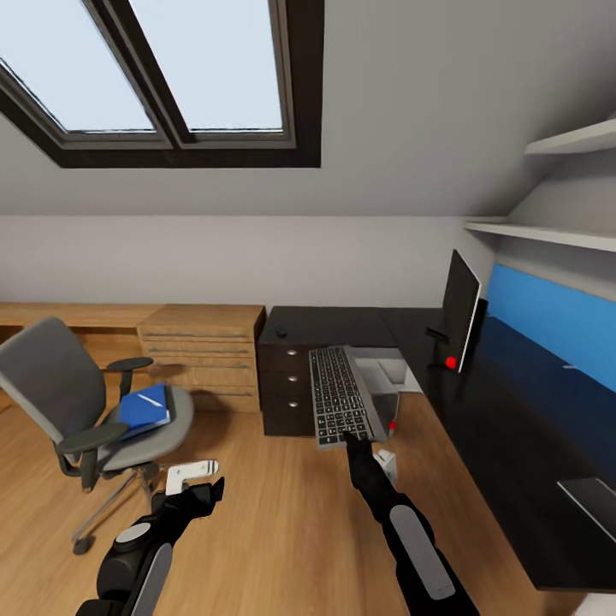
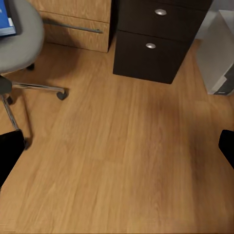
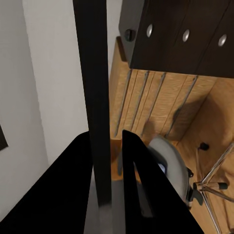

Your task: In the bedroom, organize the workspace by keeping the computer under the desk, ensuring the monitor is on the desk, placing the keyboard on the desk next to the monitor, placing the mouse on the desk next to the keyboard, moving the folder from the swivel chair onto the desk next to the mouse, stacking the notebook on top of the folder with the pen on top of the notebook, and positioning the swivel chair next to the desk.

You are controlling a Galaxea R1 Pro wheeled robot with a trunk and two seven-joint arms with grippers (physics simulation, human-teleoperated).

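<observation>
Gripping the keyboard (image 1: 342,395) by its near edge, the right gripper (image 1: 352,439) held it tilted in the air, clenched on it. The computer (image 1: 387,400) stood just beyond, under the desk (image 1: 505,428). The left gripper (image 1: 195,476) hung released; beyond it stood the swivel chair (image 1: 64,393) bearing the folder (image 1: 144,410).

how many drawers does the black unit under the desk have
3, stacked one above another in the black drawer unit, each with a small round silver knob: top, middle and bottom. The held keyboard hides their right ends in the head view.
</observation>
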